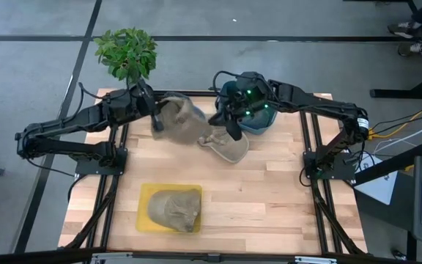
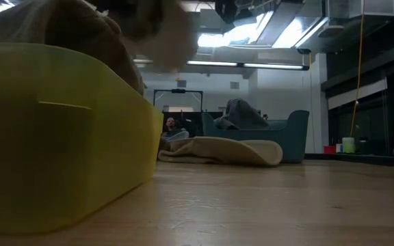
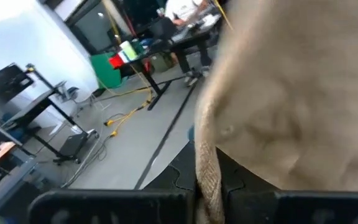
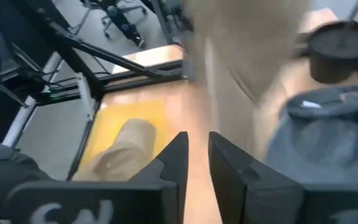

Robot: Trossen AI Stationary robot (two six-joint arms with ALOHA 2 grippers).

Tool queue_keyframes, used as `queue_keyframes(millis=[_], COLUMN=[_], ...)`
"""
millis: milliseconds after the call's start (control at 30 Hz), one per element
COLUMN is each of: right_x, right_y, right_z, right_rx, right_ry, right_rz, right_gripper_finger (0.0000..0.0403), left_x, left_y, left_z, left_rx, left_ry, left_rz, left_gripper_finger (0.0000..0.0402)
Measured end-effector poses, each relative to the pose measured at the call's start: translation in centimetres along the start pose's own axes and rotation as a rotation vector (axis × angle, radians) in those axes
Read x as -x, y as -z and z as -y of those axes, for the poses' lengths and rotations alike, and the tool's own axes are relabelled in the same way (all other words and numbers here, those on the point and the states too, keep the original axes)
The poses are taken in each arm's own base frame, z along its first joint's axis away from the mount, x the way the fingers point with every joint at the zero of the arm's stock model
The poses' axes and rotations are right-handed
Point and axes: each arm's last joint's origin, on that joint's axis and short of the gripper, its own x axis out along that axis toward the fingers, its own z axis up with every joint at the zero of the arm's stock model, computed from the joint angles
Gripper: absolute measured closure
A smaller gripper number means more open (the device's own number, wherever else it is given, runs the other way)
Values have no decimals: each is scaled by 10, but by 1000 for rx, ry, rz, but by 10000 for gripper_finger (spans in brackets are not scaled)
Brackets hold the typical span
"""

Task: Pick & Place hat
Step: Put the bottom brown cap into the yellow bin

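- The tan hat (image 1: 176, 114) hangs over the table near the far edge, pinched in my left gripper (image 1: 154, 116); it looks light and floppy, so the stitched brim edge is the best hold.
- My right gripper (image 1: 226, 126) hovers over another hat (image 1: 227, 147), fingers slightly apart, empty.
- A third hat sits in the yellow tray (image 1: 146, 196).

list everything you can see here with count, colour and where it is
hats: four, three tan and one blue-grey; one in the yellow tray, one held up by the left hand, one lying mid-table, the blue-grey one at the back of the table
yellow tray: one, near front edge of the table
blue bin: one, back of the table, grey cloth inside
plant: one, green, back left corner
table: one, light wood
left hand: shut on a hat
right hand: above the mid-table hat, nothing visibly held
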Motion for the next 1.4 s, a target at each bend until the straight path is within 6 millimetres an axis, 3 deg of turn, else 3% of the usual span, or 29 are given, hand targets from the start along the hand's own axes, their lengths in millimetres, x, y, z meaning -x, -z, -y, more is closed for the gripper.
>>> queue_keyframes(millis=[267, 567, 800, 1000, 1167, 1400], right_x=[1, 6, 3, -11, -17, -16], right_y=[-2, -8, -19, -16, -13, -12], right_z=[3, 15, 17, 21, 24, 25], right_rx=[10, -1, -37, -72, -61, -64], right_ry=[25, 59, 41, -57, -51, -7], right_rz=[16, 72, 192, 164, 148, 136], right_gripper_finger=[301, 259, 196, 137, 116, 123], left_x=[1, 3, 4, 2, -6, -19], left_y=[-4, -13, -16, -23, -21, -16], left_z=[-1, 2, 3, 2, 4, 11], left_rx=[21, 84, 155, 217, 296, 363], left_ry=[7, 192, 278, 302, 246, 66], left_rz=[50, 200, 255, 323, 267, 144], left_gripper_finger=[396, 397, 397, 396, 396, 396])
